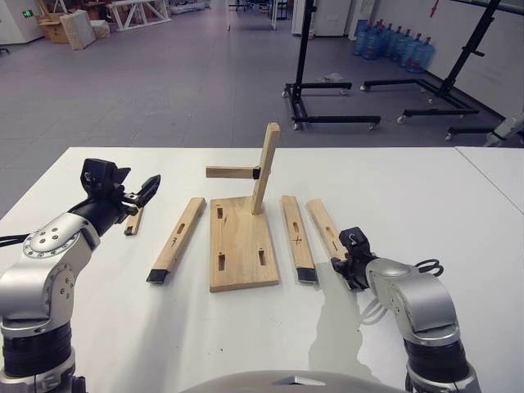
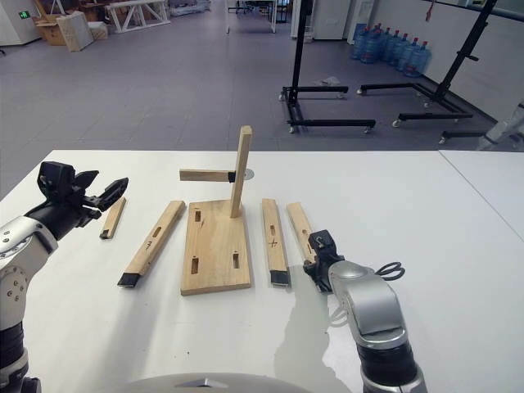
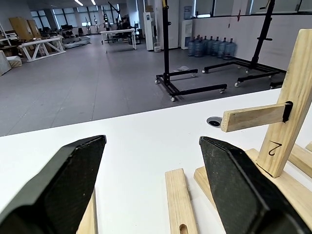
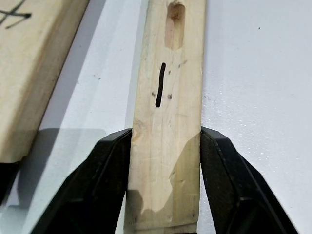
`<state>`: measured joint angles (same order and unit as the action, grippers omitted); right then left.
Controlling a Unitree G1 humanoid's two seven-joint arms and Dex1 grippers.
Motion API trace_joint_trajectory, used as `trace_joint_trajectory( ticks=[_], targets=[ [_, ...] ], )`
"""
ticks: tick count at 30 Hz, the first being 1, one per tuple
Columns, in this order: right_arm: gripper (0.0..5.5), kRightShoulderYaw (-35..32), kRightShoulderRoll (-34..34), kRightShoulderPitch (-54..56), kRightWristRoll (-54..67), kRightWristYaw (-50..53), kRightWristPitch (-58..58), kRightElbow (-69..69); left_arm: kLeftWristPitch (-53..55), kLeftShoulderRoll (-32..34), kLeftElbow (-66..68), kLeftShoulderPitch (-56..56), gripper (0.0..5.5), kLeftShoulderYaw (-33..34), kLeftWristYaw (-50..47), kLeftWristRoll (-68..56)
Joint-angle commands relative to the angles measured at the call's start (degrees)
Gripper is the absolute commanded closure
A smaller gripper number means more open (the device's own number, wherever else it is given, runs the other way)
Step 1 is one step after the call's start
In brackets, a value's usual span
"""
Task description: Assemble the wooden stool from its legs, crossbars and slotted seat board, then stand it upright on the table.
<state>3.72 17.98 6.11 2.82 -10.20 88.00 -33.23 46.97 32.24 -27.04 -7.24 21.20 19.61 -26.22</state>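
Note:
The slotted seat board [image 1: 241, 246] lies flat mid-table. One leg [image 1: 266, 168] stands upright in its far slot, with a crossbar [image 1: 232, 172] sticking out toward my left. Another leg [image 1: 178, 237] lies left of the board, and two more [image 1: 297, 237] [image 1: 326, 228] lie on its right. A short crossbar [image 1: 133, 221] lies at the far left. My left gripper [image 1: 139, 196] hovers open well above that crossbar, fingers [image 3: 53, 185] apart. My right gripper [image 4: 165, 180] is shut on the near end of the rightmost leg [image 4: 168, 97], both pads against its sides.
A round cable hole [image 3: 214, 121] is set in the white table [image 1: 426, 188] behind the upright leg. A second table [image 1: 499, 172] adjoins at the right. Black wheeled racks [image 1: 332, 115] stand on the floor beyond the far edge.

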Motion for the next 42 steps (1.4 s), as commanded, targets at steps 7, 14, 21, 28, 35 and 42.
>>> trace_joint_trajectory(
  ticks=[7,14,21,28,35,42],
  targets=[
    [3.44,-20.8,4.4,11.0,8.3,-9.2,-6.8,14.3,1.7,-2.9,5.0,-0.2,2.0,10.1,6.6,-16.8],
    [3.45,-31.9,15.1,27.5,27.4,-31.7,-23.8,20.4,5.7,-4.6,7.9,-8.6,2.0,10.4,7.9,-36.4],
    [3.45,-24.6,13.2,26.6,53.7,-46.8,-17.7,10.3,7.6,-8.9,2.7,-15.3,2.0,1.8,-1.3,-60.6],
    [3.45,-17.5,10.9,26.5,57.0,-44.4,-20.7,12.1,5.2,-8.4,3.2,-16.1,2.0,-4.3,-7.0,-73.0],
    [3.45,-15.1,10.9,25.3,58.1,-42.6,-23.4,12.7,1.0,-5.9,2.2,-17.1,2.0,-5.9,-11.8,-82.0],
    [3.45,-14.5,10.1,25.4,61.9,-40.0,-24.0,11.5,-0.2,-4.7,3.4,-16.6,2.0,-9.0,-12.0,-79.9]
  ],
)
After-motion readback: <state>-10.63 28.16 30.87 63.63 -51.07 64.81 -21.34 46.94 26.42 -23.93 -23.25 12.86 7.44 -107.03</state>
